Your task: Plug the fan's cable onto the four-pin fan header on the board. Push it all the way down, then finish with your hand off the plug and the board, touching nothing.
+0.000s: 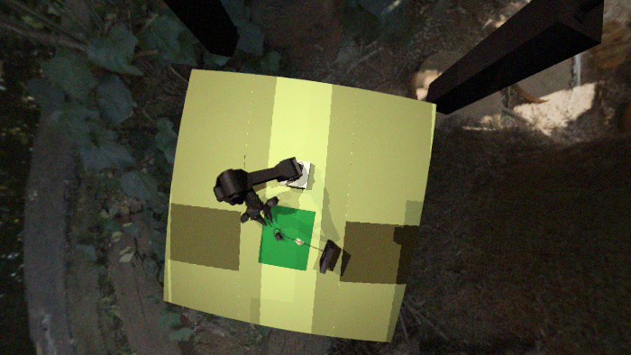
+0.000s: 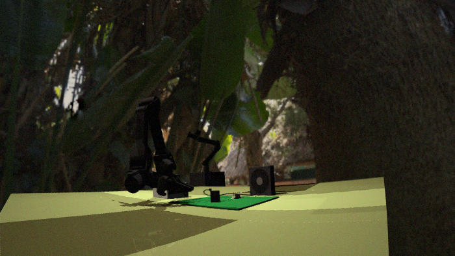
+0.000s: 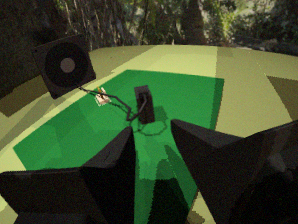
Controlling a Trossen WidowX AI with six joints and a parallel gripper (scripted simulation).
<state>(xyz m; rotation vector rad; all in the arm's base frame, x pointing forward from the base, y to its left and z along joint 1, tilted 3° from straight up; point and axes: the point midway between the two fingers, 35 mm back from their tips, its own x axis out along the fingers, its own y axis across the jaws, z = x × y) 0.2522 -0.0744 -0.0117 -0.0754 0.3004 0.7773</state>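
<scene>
Green board (image 1: 288,259) (image 2: 237,204) (image 3: 185,95) lies flat on the table (image 1: 383,158) (image 2: 341,230) (image 3: 245,105), with the dark fan (image 1: 330,257) (image 2: 261,180) (image 3: 64,65) upright just beyond one edge. The black plug (image 1: 278,236) (image 2: 215,196) (image 3: 147,106) stands over the board, apart from the small pale header (image 1: 299,241) (image 2: 233,197) (image 3: 100,99), so it is not plugged in. Its thin cable (image 1: 311,246) (image 2: 205,191) (image 3: 118,98) runs to the fan, looping beside the plug. The gripper (image 1: 268,221) (image 2: 192,188) (image 3: 152,128) is partly open near the plug, nothing between its fingers.
</scene>
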